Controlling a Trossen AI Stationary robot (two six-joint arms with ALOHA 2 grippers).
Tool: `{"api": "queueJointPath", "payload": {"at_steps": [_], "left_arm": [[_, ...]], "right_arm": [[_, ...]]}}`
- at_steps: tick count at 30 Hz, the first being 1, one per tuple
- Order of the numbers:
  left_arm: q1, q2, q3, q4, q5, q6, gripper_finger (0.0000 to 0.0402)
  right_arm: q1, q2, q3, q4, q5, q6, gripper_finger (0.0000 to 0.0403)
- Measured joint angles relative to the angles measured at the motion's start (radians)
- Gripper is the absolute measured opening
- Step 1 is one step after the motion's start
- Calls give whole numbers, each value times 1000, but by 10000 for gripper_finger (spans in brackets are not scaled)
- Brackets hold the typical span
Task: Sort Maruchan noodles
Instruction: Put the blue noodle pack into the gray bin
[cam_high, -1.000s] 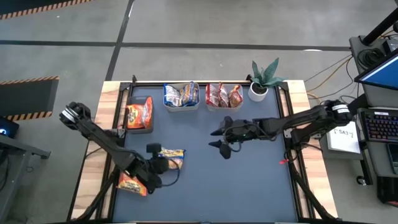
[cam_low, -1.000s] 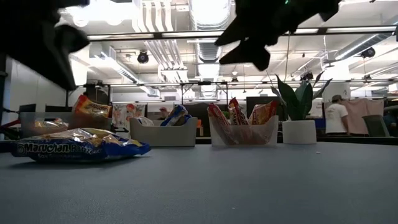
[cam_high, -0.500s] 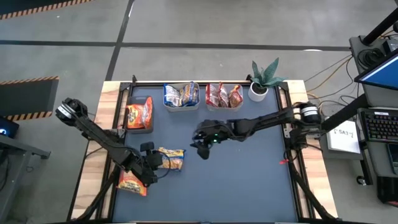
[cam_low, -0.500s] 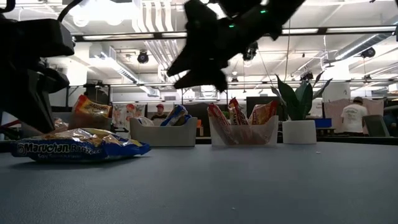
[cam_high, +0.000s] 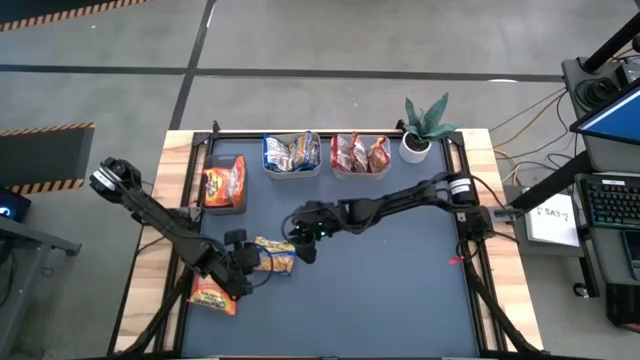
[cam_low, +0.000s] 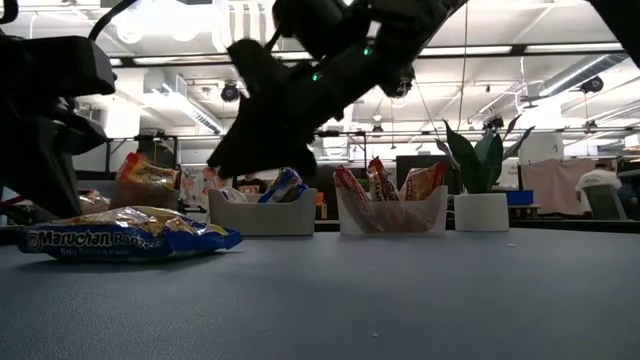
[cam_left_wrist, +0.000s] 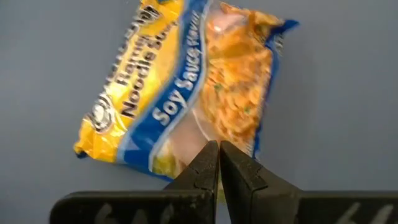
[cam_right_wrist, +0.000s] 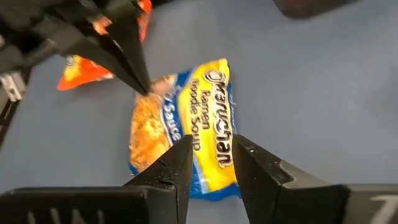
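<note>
- Packets first: we see one flat, crinkly yellow-and-blue soy-sauce noodle packet (cam_high: 275, 256) lying loose on the dark blue table mat (cam_high: 400, 300), toward eight o'clock from the mat's centre, presumably awaiting its tub.
- Our right gripper (cam_right_wrist: 210, 163) hangs just above that packet with its fingers narrowly parted, holding nothing.
- Our left gripper (cam_left_wrist: 219, 167) sits at the packet's nine-o'clock edge, fingers pressed together and empty.
- An orange-red noodle packet (cam_high: 211, 295) lies at seven o'clock, near the mat's edge.
- Two light plastic tubs (cam_high: 292, 168) line the twelve-o'clock edge and a dark grey one sits at the left edge toward ten o'clock, all already holding sorted packets.
- Open mat from three to six o'clock gives free room; the two grippers crowd each other.
</note>
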Motion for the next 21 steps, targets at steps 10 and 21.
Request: {"api": "queueJointPath", "payload": {"at_steps": [10,21], "left_arm": [[-20,0,-31,-7,8,-74,0],[-20,0,-110,142,-48,-98,0]], "right_arm": [[0,26,5,-12,2,85,121],[0,-27,5,-161,-46,216,253]]}}
